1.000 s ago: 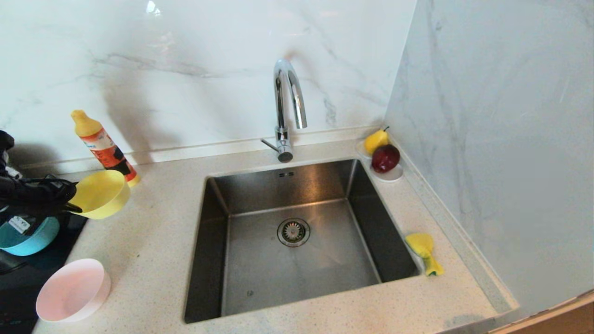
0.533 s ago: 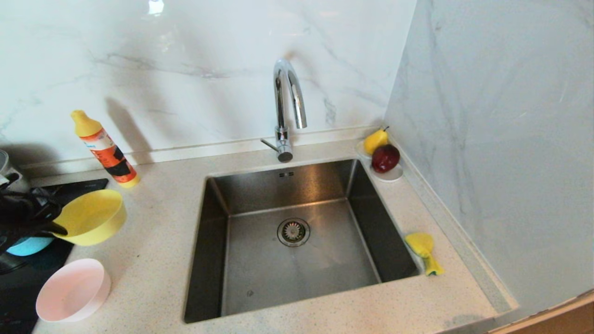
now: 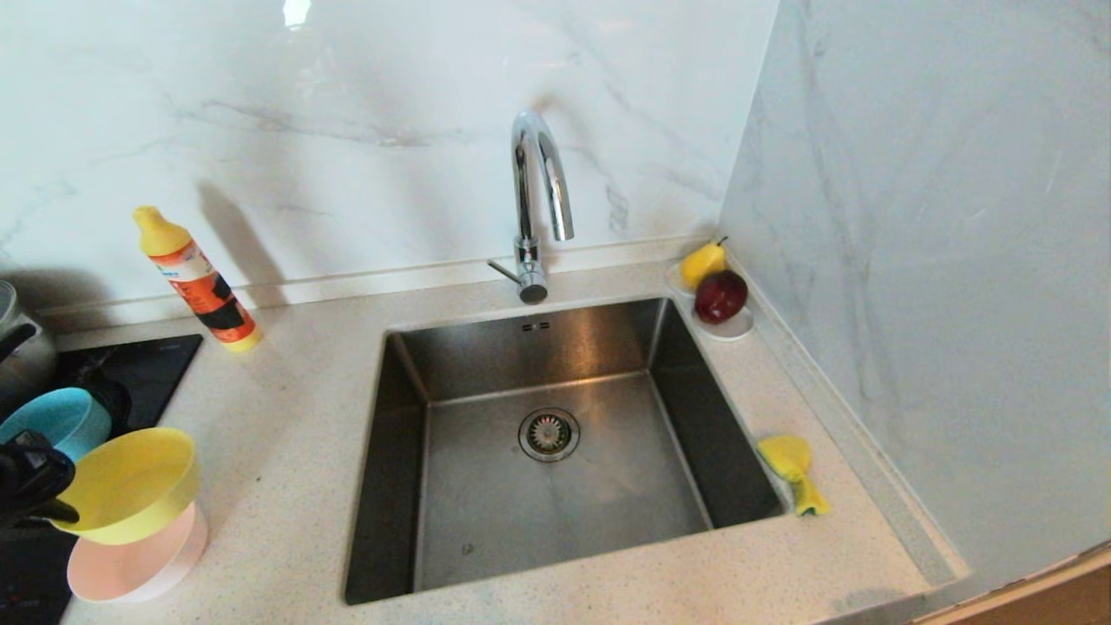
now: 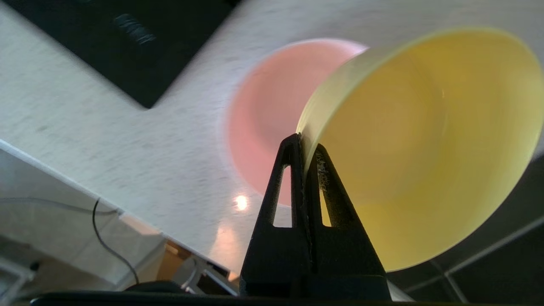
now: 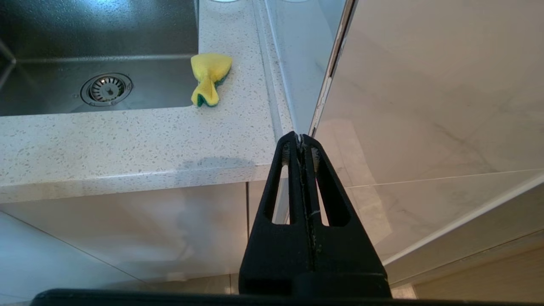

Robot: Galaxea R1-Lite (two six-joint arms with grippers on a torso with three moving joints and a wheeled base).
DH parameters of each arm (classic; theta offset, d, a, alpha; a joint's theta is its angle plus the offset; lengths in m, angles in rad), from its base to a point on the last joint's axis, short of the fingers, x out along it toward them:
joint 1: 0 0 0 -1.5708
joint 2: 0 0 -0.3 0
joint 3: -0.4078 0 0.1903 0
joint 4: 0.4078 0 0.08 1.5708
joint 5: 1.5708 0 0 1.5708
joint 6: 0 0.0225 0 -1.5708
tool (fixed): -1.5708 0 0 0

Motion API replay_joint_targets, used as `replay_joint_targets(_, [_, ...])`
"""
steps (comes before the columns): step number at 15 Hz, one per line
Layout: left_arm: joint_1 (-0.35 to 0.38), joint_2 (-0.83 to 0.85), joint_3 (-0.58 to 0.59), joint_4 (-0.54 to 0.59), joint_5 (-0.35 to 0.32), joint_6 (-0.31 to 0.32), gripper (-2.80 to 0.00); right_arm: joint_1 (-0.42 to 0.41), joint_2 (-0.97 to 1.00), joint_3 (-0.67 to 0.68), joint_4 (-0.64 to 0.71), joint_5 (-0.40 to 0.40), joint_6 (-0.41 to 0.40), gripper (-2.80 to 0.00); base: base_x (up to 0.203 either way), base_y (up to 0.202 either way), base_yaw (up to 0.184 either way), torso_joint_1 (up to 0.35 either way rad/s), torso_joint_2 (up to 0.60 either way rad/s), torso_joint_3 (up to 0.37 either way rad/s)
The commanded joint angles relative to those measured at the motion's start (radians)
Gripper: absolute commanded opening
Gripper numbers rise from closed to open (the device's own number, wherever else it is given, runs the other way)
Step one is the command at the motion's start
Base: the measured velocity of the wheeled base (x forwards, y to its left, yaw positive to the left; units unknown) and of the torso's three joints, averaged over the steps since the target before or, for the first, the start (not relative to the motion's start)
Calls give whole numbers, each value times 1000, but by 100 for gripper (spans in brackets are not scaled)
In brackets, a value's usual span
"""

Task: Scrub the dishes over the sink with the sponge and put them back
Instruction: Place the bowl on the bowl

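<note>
My left gripper (image 3: 61,512) (image 4: 304,144) is shut on the rim of the yellow bowl (image 3: 130,484) (image 4: 425,144), holding it right above the pink bowl (image 3: 143,555) (image 4: 265,106) at the counter's near left. The light blue bowl (image 3: 52,419) rests behind them on the black hob. A crumpled yellow sponge (image 3: 792,469) (image 5: 208,76) with a green layer lies on the counter right of the steel sink (image 3: 555,434). My right gripper (image 5: 301,138) is shut and empty, parked below the counter's front edge, out of the head view.
A chrome faucet (image 3: 538,200) rises behind the sink. An orange detergent bottle (image 3: 198,282) stands at the back left. A white saucer (image 3: 733,327) with a pear and a red apple sits in the back right corner. A steel pot (image 3: 17,347) stands at the far left.
My left gripper has carried the yellow bowl toward the near edge, from beside the detergent bottle to just over the pink bowl. The blue bowl is now uncovered.
</note>
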Motion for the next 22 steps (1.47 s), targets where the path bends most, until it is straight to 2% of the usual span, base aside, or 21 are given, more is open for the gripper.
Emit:
replay_joint_targets(1, [42,4,40,-14,-6,10,-280,0,1,0,0,0,-1,-280,0,0,0,0,0,0])
replay_joint_targets(8, [43,30,143,-154,-8,13,-280,0,1,0,0,0,-1,-280,0,0,0,0,0,0])
replay_joint_targets(17, [43,40,146,-156,-51,15,-280,0,1,0,0,0,-1,-280,0,0,0,0,0,0])
replay_joint_targets(22, [43,75,145,-159,-51,19,-280,0,1,0,0,0,-1,-280,0,0,0,0,0,0])
